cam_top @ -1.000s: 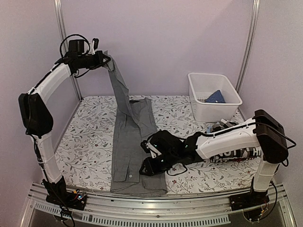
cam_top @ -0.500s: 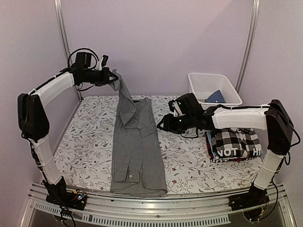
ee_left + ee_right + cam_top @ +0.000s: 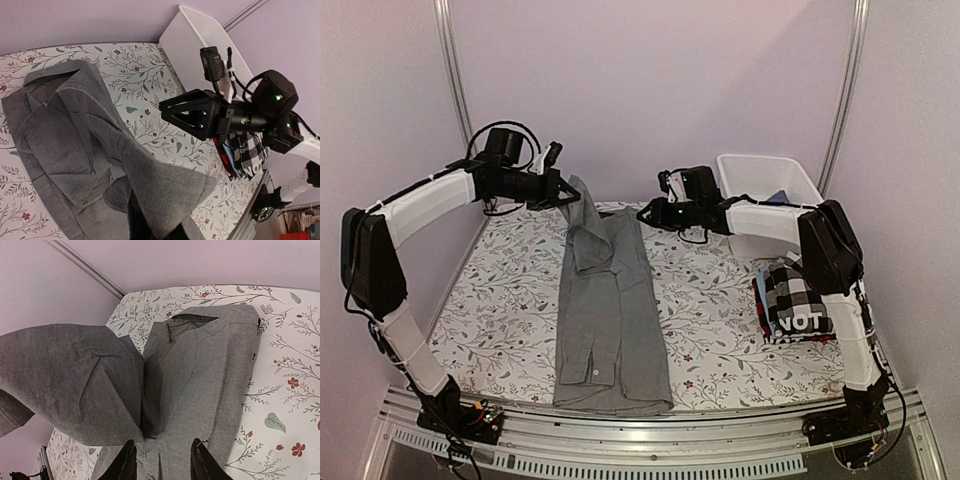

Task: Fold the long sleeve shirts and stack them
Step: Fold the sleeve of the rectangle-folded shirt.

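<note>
White plastic bin [image 3: 790, 178] at far right corner of floral tablecloth [image 3: 510, 300]

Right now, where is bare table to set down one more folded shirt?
Two bare patches: left of the grey shirt, and between it and the folded stack. The far edge is crowded: left gripper, right gripper, basket.

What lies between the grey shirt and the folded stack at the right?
Only bare floral tablecloth, as the top view shows; the grey shirt and the stack lie apart.

Three distinct shirts (grey shirt [image 3: 610, 310], checked shirt [image 3: 800, 290], lettered shirt [image 3: 810, 322]), one white basket [image 3: 760, 165].
</note>
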You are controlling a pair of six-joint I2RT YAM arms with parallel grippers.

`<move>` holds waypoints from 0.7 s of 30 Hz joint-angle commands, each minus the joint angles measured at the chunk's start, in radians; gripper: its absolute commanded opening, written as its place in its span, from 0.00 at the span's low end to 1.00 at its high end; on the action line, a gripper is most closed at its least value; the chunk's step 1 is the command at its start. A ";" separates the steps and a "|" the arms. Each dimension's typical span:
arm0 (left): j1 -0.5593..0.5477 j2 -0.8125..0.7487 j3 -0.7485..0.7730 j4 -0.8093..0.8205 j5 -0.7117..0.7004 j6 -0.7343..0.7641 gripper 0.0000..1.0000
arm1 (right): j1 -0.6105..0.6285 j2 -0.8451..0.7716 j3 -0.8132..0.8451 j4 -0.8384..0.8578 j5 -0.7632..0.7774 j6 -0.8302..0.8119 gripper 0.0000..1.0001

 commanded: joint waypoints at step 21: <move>-0.350 -0.026 0.030 -0.441 -0.281 0.060 0.01 | 0.015 -0.099 -0.136 0.080 -0.111 0.037 0.37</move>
